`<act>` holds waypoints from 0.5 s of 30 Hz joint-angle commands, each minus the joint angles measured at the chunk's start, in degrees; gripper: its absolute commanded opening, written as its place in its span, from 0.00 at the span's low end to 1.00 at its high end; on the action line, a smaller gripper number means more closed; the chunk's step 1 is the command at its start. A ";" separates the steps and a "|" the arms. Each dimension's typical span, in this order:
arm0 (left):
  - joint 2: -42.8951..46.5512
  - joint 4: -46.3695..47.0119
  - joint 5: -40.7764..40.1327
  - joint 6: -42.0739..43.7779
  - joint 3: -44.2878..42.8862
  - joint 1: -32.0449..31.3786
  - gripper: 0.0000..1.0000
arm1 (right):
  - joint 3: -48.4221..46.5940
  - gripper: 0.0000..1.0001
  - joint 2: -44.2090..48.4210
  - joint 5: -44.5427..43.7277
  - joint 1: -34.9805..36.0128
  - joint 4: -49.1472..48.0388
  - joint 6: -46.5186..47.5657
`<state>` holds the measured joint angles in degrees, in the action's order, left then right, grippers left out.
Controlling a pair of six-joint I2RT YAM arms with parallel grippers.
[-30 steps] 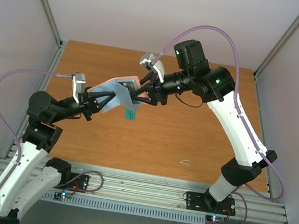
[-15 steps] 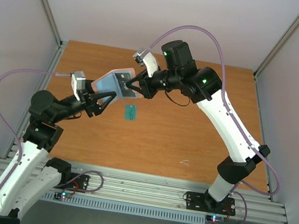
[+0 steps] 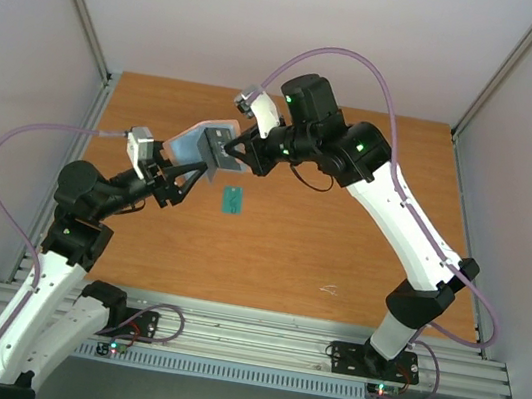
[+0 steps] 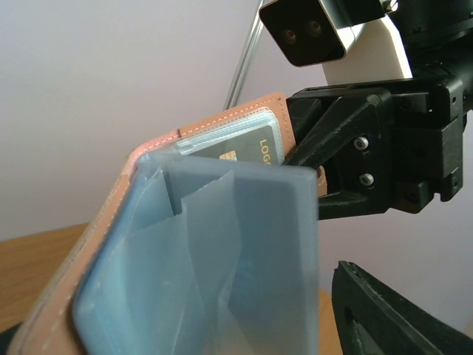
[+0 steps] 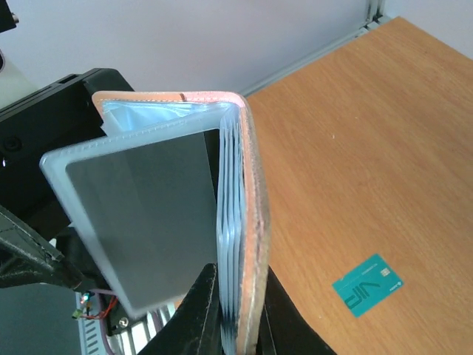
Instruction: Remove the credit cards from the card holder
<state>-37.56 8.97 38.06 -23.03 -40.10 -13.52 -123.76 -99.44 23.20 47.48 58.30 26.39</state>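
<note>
Dusty-pink leatherette outside and pale blue-grey plastic sleeves inside: the card holder (image 3: pixel 204 145) hangs open in the air above the far-left part of the worktop (image 3: pixel 360 245), touching no surface. The right hand (image 3: pixel 233 157) is clenched on it. In the right wrist view its two fingers pinch the lower edge of the pink cover (image 5: pixel 253 214) together with the stack of sleeves. From that grip the holder's long axis runs away from the fingers, and in the top view it reaches leftward toward the left arm. The sleeves fan out from the fold on one side, and one clear sleeve stands apart from the rest.

The left hand (image 3: pixel 189 175) is released, its fingers spread in a V just beside the holder's free edge; contact cannot be told. In the left wrist view the inside of the holder (image 4: pixel 199 274) takes up the lower left and middle of the frame, and a black card (image 4: pixel 250 150) with pale lettering shows in a sleeve against the far cover.

A teal-green card (image 3: pixel 234 200) lies flat on the worktop below the holder, face up, its long axis running roughly near to far.

The worktop is orange-brown wood grain. Pale grey panels (image 3: pixel 274 19) with slim metal corner posts close it in on three sides, and a ribbed metal rail (image 3: pixel 255 334) carries the arm bases at the near edge.
</note>
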 commanded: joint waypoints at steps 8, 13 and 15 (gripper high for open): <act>-0.01 0.79 -1.41 2.35 -0.08 0.43 0.38 | 1.66 0.01 1.91 14.62 0.24 -4.24 1.53; 0.98 1.42 1.26 0.88 0.09 0.88 0.22 | 4.32 0.01 4.09 13.48 -3.19 -5.40 0.26; 1.36 1.47 1.35 0.17 0.14 1.23 0.16 | 5.90 0.01 5.17 16.59 -5.56 -6.47 -1.03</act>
<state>-37.47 8.25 37.85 -22.26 -40.05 -13.02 -119.63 -97.82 34.46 45.76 55.42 27.05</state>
